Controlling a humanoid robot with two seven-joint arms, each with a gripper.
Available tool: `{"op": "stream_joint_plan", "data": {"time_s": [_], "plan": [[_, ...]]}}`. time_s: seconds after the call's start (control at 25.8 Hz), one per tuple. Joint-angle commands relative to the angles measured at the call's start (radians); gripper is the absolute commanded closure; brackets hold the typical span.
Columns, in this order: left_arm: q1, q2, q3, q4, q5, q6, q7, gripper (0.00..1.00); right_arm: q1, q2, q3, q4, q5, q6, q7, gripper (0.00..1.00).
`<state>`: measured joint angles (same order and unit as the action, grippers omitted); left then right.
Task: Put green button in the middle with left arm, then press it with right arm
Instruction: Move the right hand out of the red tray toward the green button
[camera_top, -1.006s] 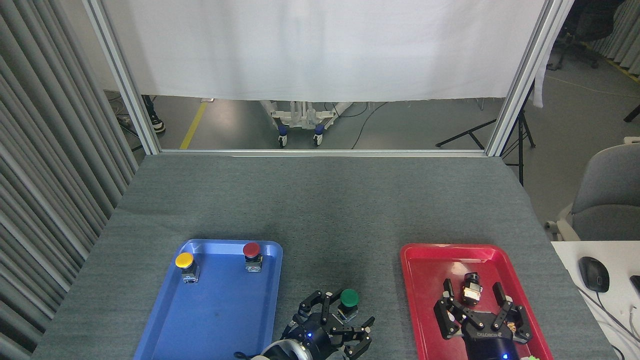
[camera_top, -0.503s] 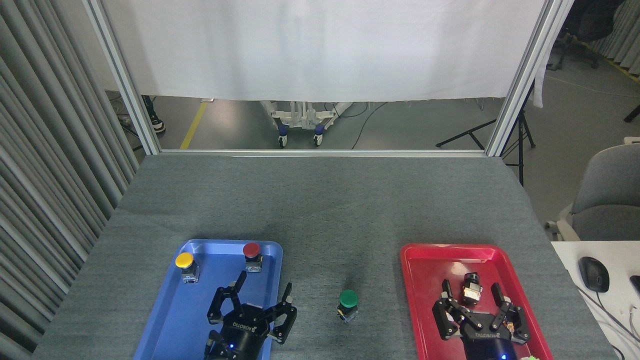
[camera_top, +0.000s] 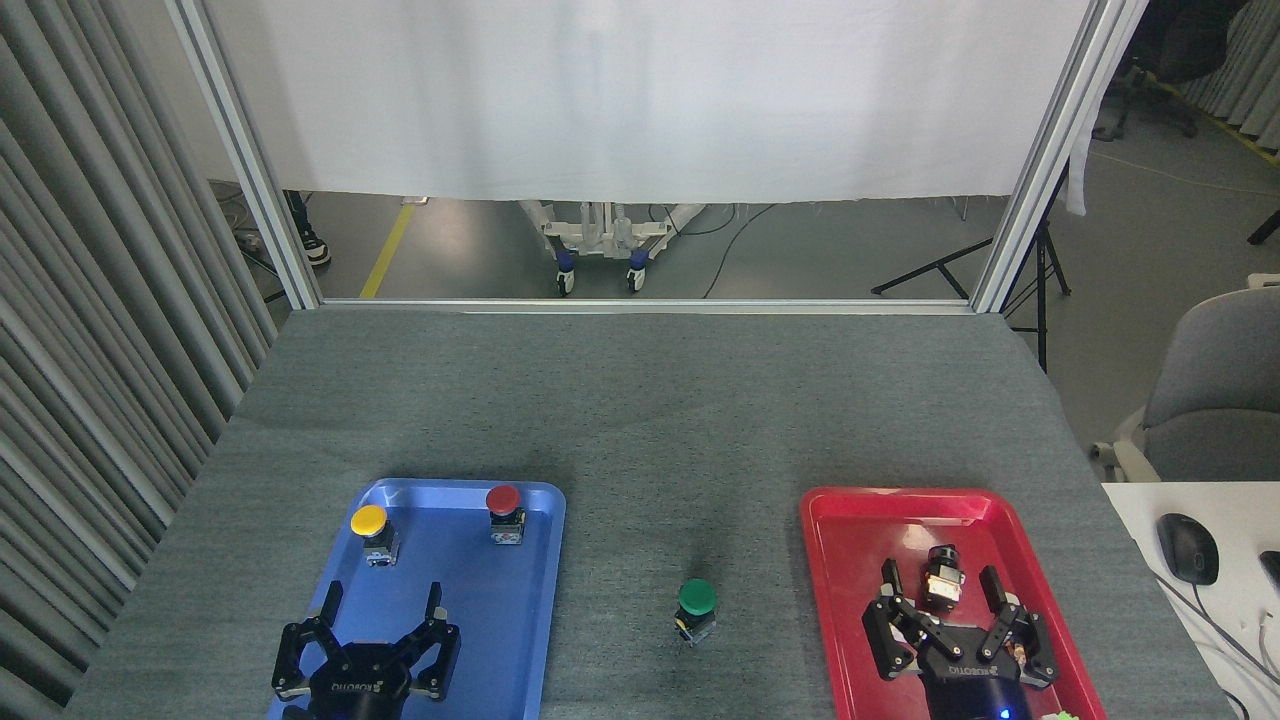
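Head view — green button (camera_top: 696, 600) upright between trays, grippers apart.

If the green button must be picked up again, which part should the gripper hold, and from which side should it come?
Probably the small block base under the green button, not the round cap, which is wider and curved and could slip. It stands upright, alone on the grey tabletop between the blue tray and the red tray, so come from above with open fingers reaching below the cap on either side.

tabletop (camera_top: 640, 420) — matt grey felt, rough | blue tray (camera_top: 545, 560), red tray (camera_top: 830, 580) — glossy plastic | green button (camera_top: 696, 598) cap smooth
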<state>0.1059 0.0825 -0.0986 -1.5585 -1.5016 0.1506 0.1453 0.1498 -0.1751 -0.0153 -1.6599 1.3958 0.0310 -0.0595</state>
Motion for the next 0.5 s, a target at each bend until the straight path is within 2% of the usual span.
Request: {"op": "stream_joint_plan", "data": {"time_s": [0.0,0.27,0.46], "plan": [[0.001,0.002,0.003,0.000,0.001,-0.003,-0.007,0.00,-0.001,-0.001,0.000,0.000,0.000,0.000,-0.002,0.00],[-0.005,0.005,0.016,-0.002,0.087,-0.085,-0.013,0.01,0.000,-0.001,0.000,0.002,-0.001,0.000,-0.002,0.00],[-0.005,0.013,0.028,-0.002,0.101,-0.089,-0.013,0.00,-0.001,0.000,0.000,0.000,0.000,0.000,-0.002,0.00]]}}
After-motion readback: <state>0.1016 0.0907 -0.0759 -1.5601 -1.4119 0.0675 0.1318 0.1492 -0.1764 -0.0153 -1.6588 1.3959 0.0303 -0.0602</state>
